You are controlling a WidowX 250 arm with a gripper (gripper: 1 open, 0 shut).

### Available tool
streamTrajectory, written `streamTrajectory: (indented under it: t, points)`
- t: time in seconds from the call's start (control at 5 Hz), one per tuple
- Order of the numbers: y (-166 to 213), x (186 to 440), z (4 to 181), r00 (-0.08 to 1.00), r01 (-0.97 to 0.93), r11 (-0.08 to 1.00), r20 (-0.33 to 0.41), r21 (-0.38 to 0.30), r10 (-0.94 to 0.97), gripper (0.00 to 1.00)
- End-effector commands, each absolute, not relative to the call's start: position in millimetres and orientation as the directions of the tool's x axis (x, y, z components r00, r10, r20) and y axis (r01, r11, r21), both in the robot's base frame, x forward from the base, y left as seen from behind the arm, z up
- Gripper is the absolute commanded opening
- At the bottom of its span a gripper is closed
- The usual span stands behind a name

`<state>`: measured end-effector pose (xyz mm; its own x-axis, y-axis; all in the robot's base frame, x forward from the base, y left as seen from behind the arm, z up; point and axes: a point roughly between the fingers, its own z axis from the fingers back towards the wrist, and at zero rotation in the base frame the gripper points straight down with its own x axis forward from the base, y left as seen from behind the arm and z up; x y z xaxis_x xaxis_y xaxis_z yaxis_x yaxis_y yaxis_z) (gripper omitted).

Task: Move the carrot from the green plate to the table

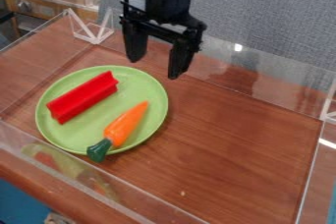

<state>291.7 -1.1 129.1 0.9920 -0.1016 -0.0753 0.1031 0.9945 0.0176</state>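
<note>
Gripper [155,59] jaws spread wide, empty, hovering behind green plate [82,122]; carrot [122,129] lies on plate's near rim, well apart.

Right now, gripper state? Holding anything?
Gripper: open, holding nothing, above the far rim of the green plate; carrot on the plate, untouched.

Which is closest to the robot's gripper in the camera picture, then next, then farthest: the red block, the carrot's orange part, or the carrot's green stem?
Measured from the open gripper, which hangs above the plate's far edge:
1. Red block, on the plate's left side, nearest.
2. Carrot's orange part, on the plate's front right, next.
3. Carrot's green stem, over the plate's front rim, farthest.
</note>
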Motion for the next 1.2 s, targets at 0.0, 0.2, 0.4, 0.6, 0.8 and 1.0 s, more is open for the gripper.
streamTrajectory:
  t: [0.0, 0.2, 0.4, 0.6, 0.8, 1.0]
  points:
    - [7.3, 309.1, 147.6, 0.997, 0.078, 0.997, -0.002, 0.025, -0.078, 1.00]
    - [17.9, 309.2, 144.0, 1.000, -0.013, 1.000, -0.006, 0.024, 0.013, 1.00]
    - [19.7, 304.6, 141.3, 0.999, -0.040, 0.999, -0.020, 0.013, 0.040, 1.00]
    - [18.5, 301.7, 141.4, 0.999, -0.041, 0.999, -0.025, 0.004, 0.042, 1.00]
    - [0.5, 296.4, 153.5, 1.000, 0.006, 1.000, -0.014, -0.005, -0.006, 1.00]
    - [-15.0, 292.3, 165.5, 0.999, 0.048, 0.999, -0.001, -0.011, -0.048, 1.00]
